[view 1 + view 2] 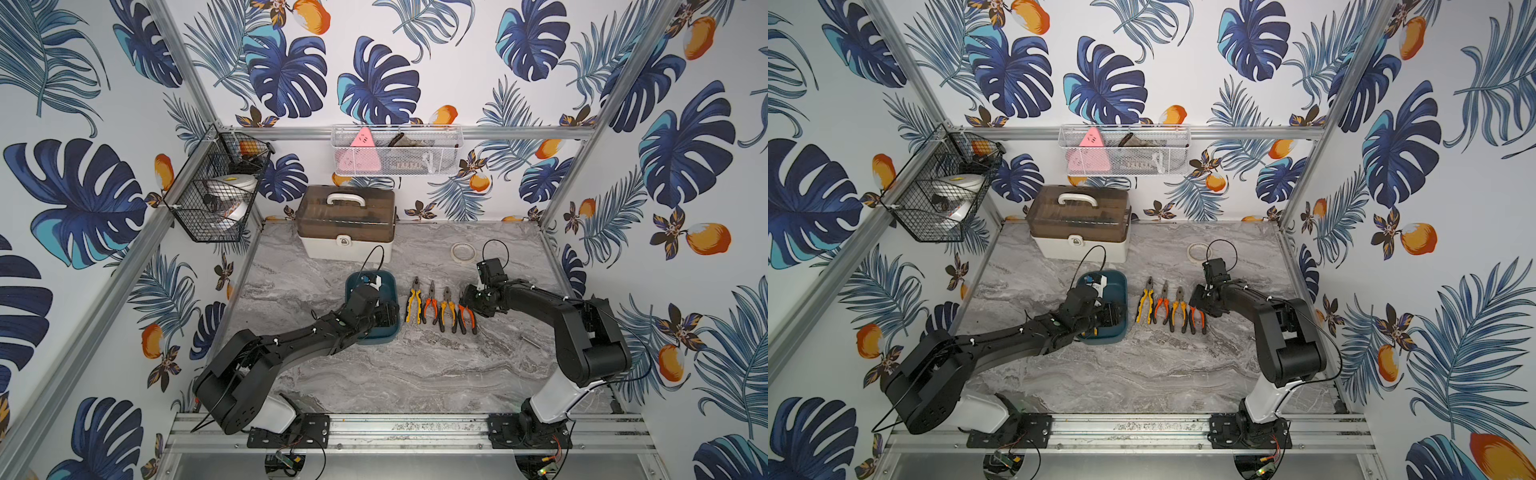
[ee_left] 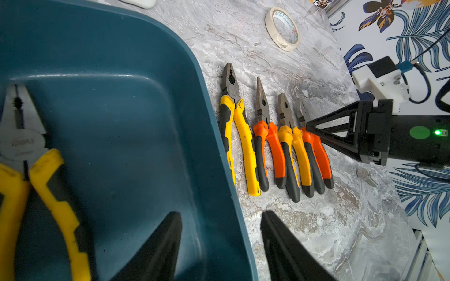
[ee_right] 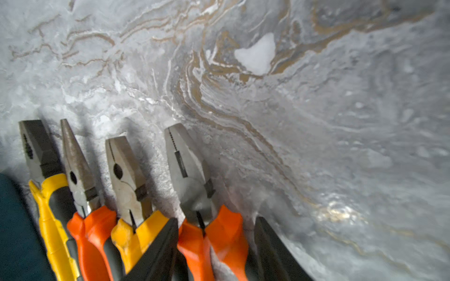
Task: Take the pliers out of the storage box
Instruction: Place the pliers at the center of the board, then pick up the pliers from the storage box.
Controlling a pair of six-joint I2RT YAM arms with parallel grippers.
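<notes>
Marble table (image 2: 328, 219) holds four pliers (image 2: 269, 136) (fifth (image 2: 52, 175) in storage box (image 2: 136, 116)).

I log a white plastic case with a brown translucent lid and white handle (image 1: 347, 224) at the back of the grey marbled desk (image 1: 415, 374). A cream roll of tape (image 1: 464, 252) lies flat to its right, well apart. A black wire basket (image 1: 216, 187) hangs on the left frame. A white mesh basket (image 1: 397, 151) on the back rail holds a pink triangular item (image 1: 360, 156). A small grey metal piece (image 1: 530, 340) lies near the desk's right edge.
</notes>
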